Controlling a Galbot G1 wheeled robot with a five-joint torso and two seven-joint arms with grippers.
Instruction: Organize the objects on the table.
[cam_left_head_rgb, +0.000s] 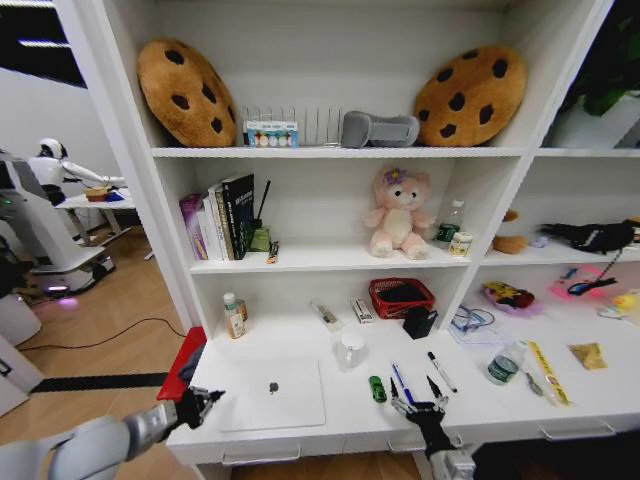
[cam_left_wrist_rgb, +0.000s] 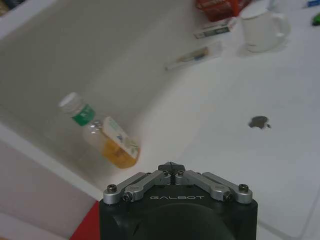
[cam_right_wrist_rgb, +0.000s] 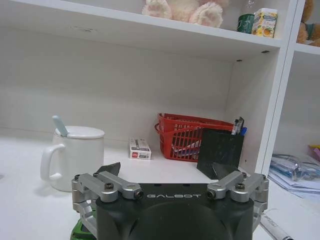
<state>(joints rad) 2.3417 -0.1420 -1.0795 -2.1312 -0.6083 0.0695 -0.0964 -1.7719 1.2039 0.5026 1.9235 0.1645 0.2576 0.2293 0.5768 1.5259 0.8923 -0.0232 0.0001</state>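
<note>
Pens (cam_left_head_rgb: 402, 383) lay lengthwise just ahead of my right end effector (cam_left_head_rgb: 418, 405), fingers spread, green toy car (cam_left_head_rgb: 377, 389) apparently beside; my left end effector (cam_left_head_rgb: 207, 403), closed, hovered at the laptop's (cam_left_head_rgb: 272, 394) edge.

Matt silver metal laptop (cam_left_head_rgb: 272, 393), smooth.

The head camera looks down from above at the white tabletop (cam_left_head_rgb: 300, 345) and shelving. The left wrist camera looks closely down at the tabletop's left end. The right wrist camera sits low, facing the back wall. All share the white mug (cam_left_head_rgb: 351, 349).
</note>
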